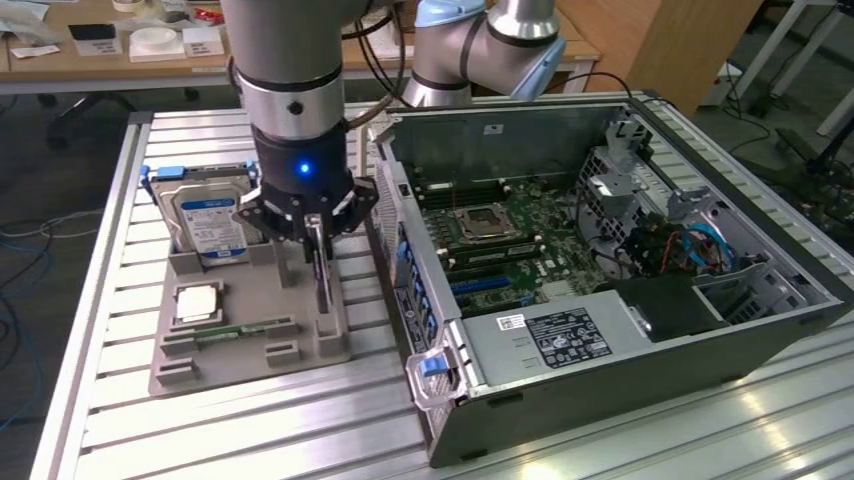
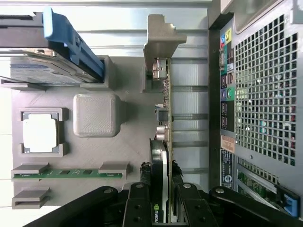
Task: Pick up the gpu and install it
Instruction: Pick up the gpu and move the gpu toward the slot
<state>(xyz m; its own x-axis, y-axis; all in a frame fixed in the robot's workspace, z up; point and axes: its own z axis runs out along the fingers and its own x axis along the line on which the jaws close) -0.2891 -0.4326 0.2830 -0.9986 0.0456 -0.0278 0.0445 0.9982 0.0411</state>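
In the exterior view, the end effector (image 1: pixel 318 228) stands in the left half of the frame, over the grey tray (image 1: pixel 300 345) on the surface (image 1: pixel 267 430). Its jaws are closed on the gpu (image 1: pixel 322 275), which stands on its edge as a thin dark strip at the tray's side nearest to the computer case (image 1: pixel 747 330). I cannot tell if the card is seated in its holder or already a little above it.

I think the first danger is this closeness. The case wall is just beside the card, so a sideways move made too low can knock the card against it. The hard drive (image 1: pixel 214 215) is at the upper left of the tray, well apart, and looks safe.

In the wrist view, the end effector (image 2: pixel 161 188) has one finger on each face of the gpu (image 2: pixel 158 161). The grip seems to be near one end, so the long free part may tilt or twist, and then its edge can miss the slot on the motherboard. The card is thin, with a black cooler that carries a green logo, and small metal connectors along the board. At the far end is a pale stepped piece (image 2: pixel 161 35) that I take for its bracket. The memory stick (image 2: pixel 66 173) lies apart from it in the tray (image 2: pixel 132 137).
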